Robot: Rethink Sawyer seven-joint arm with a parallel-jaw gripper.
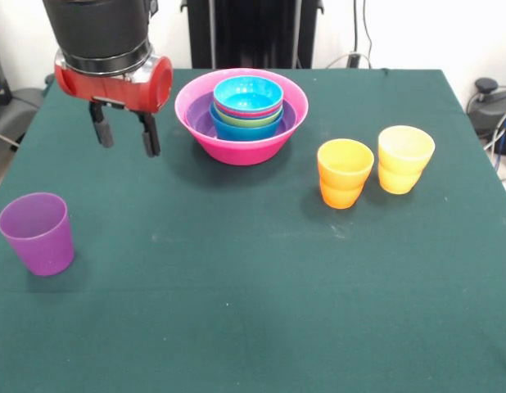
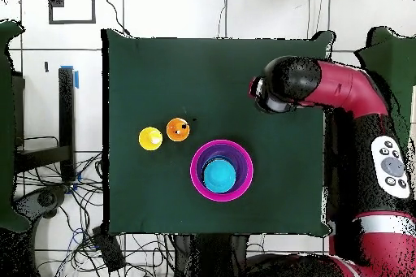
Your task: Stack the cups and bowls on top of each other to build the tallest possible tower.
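Cups untouched; black two-fingered gripper (image 1: 126, 133) hung spread apart, empty, above green table (image 1: 237, 311). Translucent purple tapered plastic cup (image 1: 37, 232) stood upright nearer camera, slightly aside of gripper. Nested multi-coloured plastic bowl tower (image 1: 241, 115) beside gripper; orange cup (image 1: 345, 173), yellow cup (image 1: 405, 159) well beyond.

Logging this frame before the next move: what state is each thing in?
tool: open, empty, hanging above the table left of the bowls.
hot-pink bowl: upright, holds the nested smaller bowls.
cyan bowl: topmost of the nest, empty.
purple cup: upright, empty, alone.
orange cup: upright, empty, beside the yellow one.
yellow cup: upright, empty.
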